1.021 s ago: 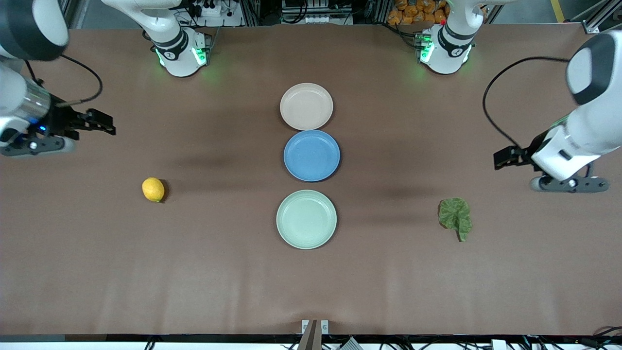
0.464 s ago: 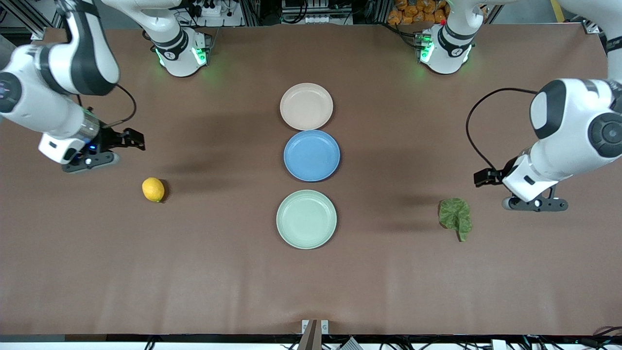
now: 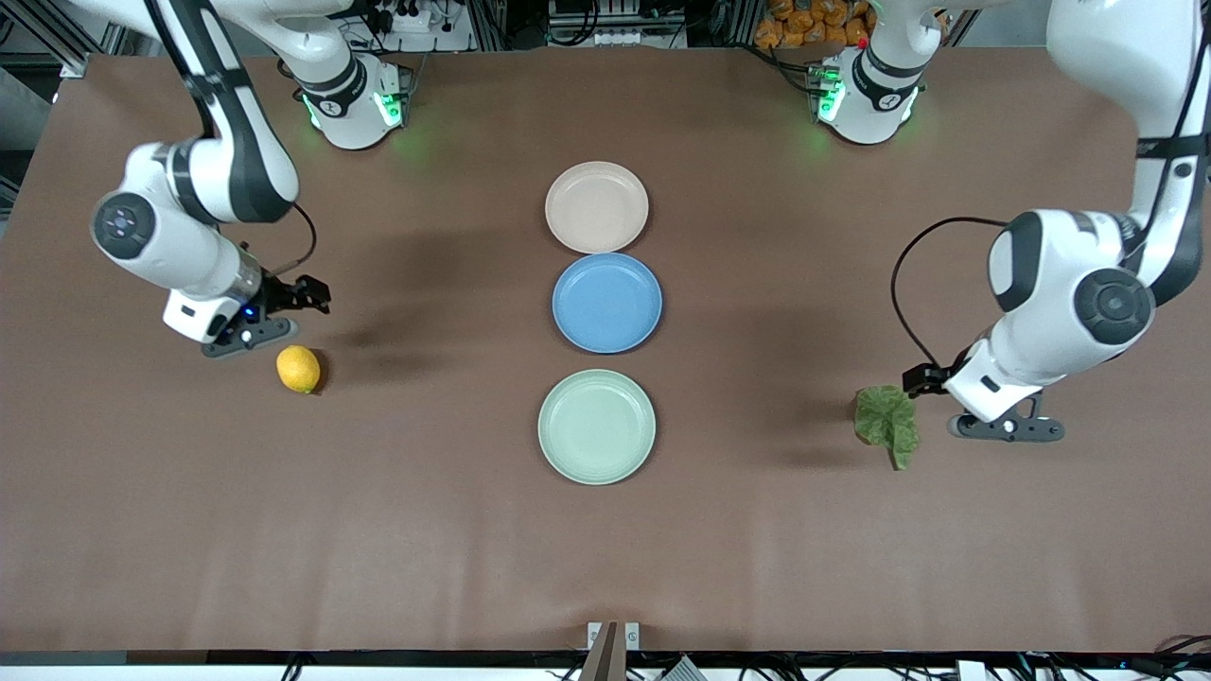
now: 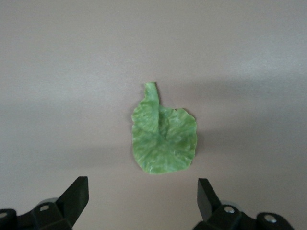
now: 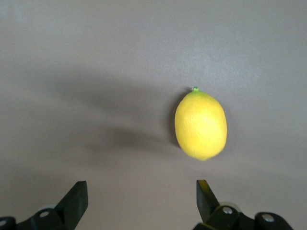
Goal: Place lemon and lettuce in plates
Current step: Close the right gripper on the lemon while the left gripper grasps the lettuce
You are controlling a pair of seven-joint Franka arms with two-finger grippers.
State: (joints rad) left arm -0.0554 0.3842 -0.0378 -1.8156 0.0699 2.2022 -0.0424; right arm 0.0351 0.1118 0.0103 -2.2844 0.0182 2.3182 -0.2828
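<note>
**Two arms hang over lemon and lettuce, plates bare**

On a brown bench (image 3: 605, 549), three round plates sit in a row down the middle: a beige-pink plate (image 3: 597, 207) closest to the robots' bases, a blue plate (image 3: 607, 303) just beside it, and a mint green plate (image 3: 597, 427) nearest the front camera, a small gap apart from the blue one. None of them carries anything.

The lemon (image 3: 298, 369) lies on the bare bench toward the right arm's end, well apart from the plates. The right tool (image 3: 305, 294) hangs in the air just beside it, on the side nearer the bases, its two black fingers spread wide and gripping nothing. In the right wrist view the lemon (image 5: 200, 125) lies ahead of the parted fingertips (image 5: 76, 197), its small green tip pointing away from the tool.

The lettuce (image 3: 887, 424), a flat crinkled green leaf, lies toward the left arm's end of the bench, its stem pointing toward the front camera. The left tool (image 3: 922, 379) hovers at the leaf's edge, fingers likewise wide apart and empty. The left wrist view shows the lettuce (image 4: 164, 138) flat on the bench ahead of the open fingertips (image 4: 76, 195), untouched.
</note>
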